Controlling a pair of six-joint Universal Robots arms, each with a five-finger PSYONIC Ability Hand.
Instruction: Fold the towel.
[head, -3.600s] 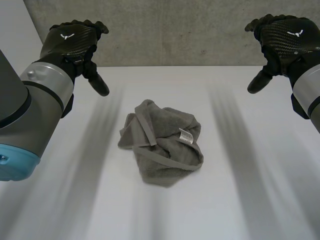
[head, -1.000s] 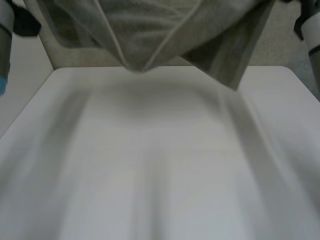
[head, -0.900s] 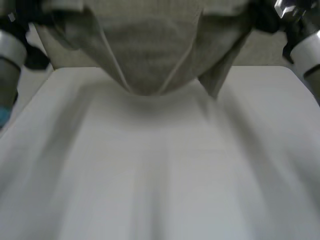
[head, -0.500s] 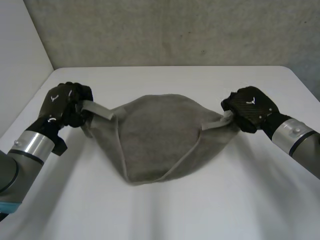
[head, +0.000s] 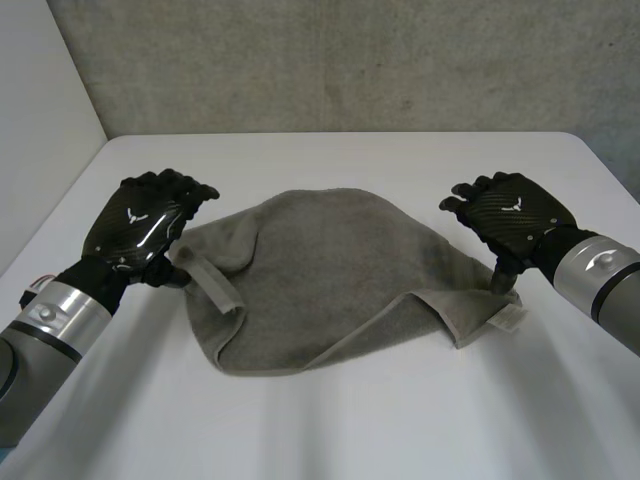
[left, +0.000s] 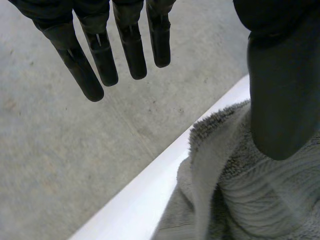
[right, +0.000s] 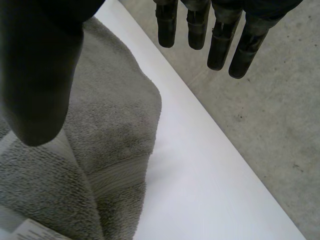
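While the towel (head: 320, 270) lies roughly spread yet rumpled on the table (head: 330, 420), I record my left hand (head: 140, 225) and right hand (head: 510, 215) over its opposite ends, fingers straight, gripping nothing, presumably so the cloth rests flat for folding.

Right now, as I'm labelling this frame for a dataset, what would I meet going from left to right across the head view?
Going across: left arm → left hand → towel → right hand → right arm.
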